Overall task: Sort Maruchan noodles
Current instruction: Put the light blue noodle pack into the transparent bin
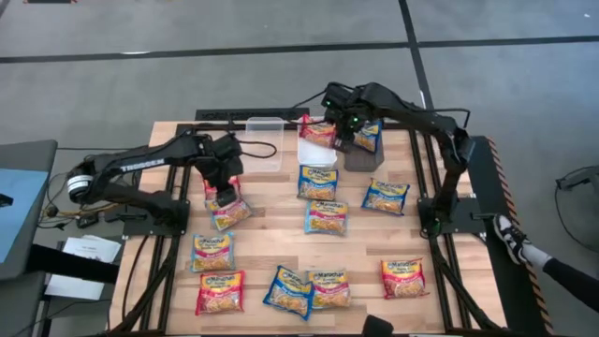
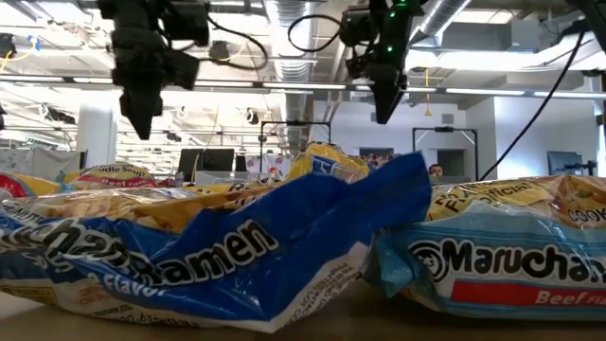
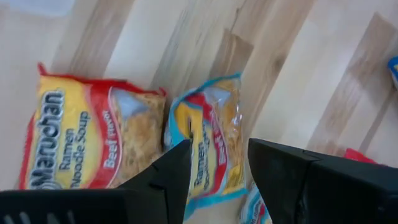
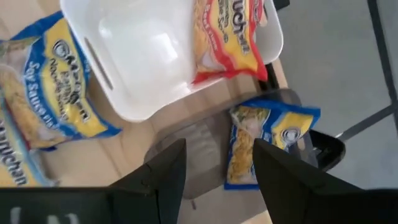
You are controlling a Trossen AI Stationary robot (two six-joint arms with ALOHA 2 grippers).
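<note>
Several Maruchan packets lie flat on the wooden table. My left gripper (image 1: 225, 180) (image 3: 217, 155) hovers open above a light-blue packet (image 3: 208, 140) that lies next to a red beef packet (image 3: 87, 140) near the table's left side. My right gripper (image 1: 346, 126) (image 4: 217, 155) hovers open at the far edge, over a dark bin (image 4: 186, 146) that holds a blue packet (image 4: 264, 140). Beside it a white bin (image 4: 137, 50) holds a red packet (image 4: 227, 34). In the low view both grippers (image 2: 142, 109) (image 2: 383, 99) hang well above the table.
A clear bin (image 1: 263, 140) stands on the far edge, left of the white bin. Blue, red and yellow packets (image 1: 326, 215) are scattered over the middle and near part of the table; two crumpled ones (image 2: 284, 246) fill the low view's foreground. A person's shoe (image 1: 510, 241) shows at the right.
</note>
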